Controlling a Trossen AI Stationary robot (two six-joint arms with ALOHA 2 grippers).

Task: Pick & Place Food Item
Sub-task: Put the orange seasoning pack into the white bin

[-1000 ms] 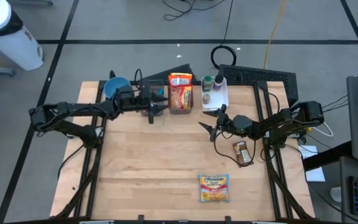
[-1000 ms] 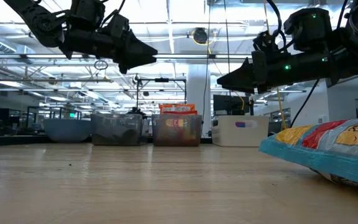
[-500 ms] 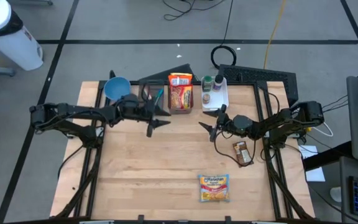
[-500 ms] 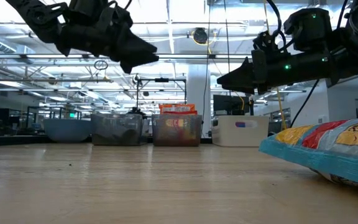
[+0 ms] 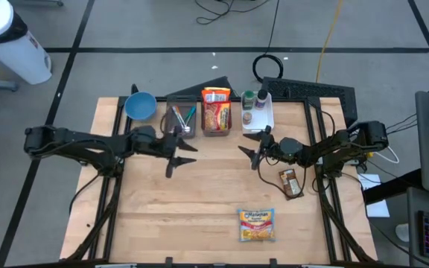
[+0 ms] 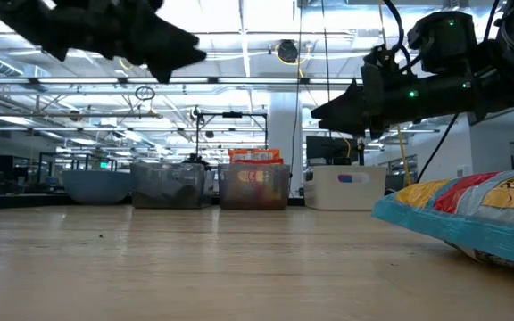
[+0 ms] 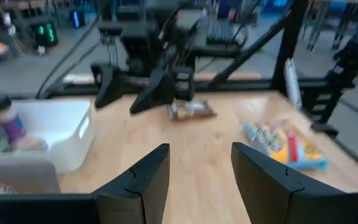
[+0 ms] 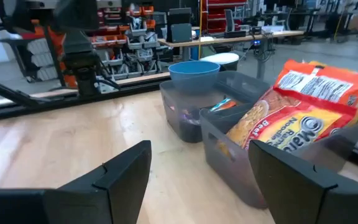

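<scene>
The left hand (image 5: 176, 158) hangs open and empty over bare worktop (image 5: 199, 201). The right hand (image 5: 252, 152) is likewise open and empty, the ramen packet (image 5: 256, 224) well apart, nearer the worktop's front edge.

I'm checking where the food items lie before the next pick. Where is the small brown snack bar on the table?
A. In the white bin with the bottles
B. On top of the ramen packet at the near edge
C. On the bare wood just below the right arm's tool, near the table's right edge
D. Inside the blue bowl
C: in the high view the snack bar lies flat on the wood beside the right tool, apart from the ramen packet.
</scene>
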